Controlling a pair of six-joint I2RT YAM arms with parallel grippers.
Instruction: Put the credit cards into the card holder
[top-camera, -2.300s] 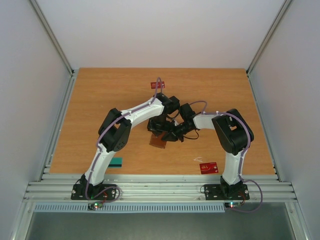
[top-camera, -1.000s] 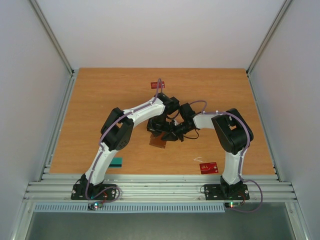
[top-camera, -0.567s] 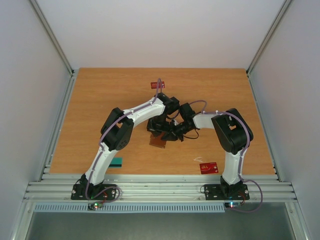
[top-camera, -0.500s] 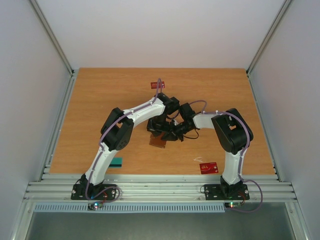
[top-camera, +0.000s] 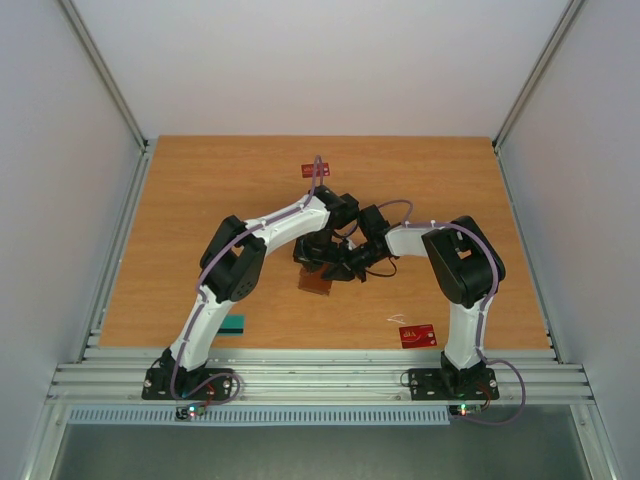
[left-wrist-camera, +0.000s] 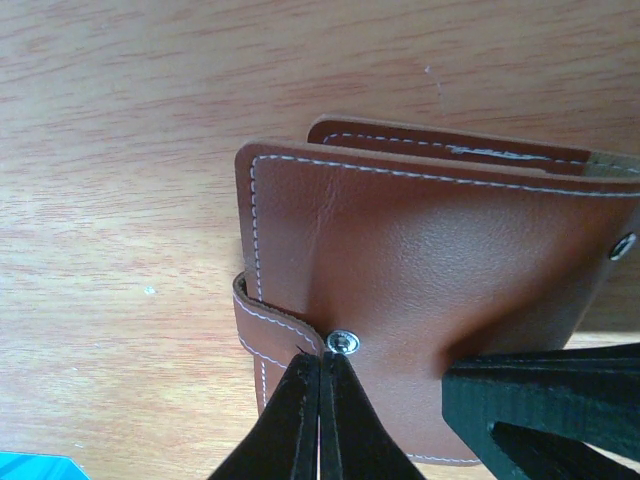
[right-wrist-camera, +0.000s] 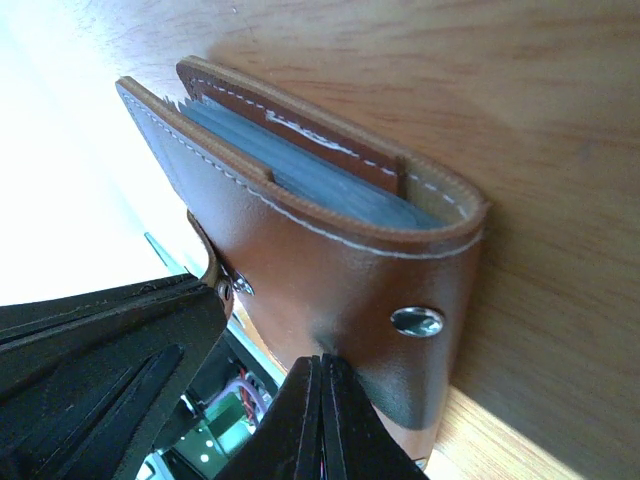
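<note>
As before, shut tools (left-wrist-camera: 320, 358) (right-wrist-camera: 320, 360) on card holder (left-wrist-camera: 430, 250)

The card holder (top-camera: 315, 283) lies near the middle of the tabletop (top-camera: 200, 200), under the left tool (left-wrist-camera: 320, 368) and the right tool (right-wrist-camera: 320, 372), whose tips both touch it. The far credit card (top-camera: 316, 170) lies behind it. The near-right credit card (top-camera: 417, 335) lies beside the right arm, and the near-left credit card (top-camera: 236, 324) lies beside the left arm.

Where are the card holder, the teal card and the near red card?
card holder (left-wrist-camera: 430, 240): left wrist view, outer flap
teal card (top-camera: 233, 324): top view, middle
near red card (top-camera: 417, 335): top view, middle
</note>
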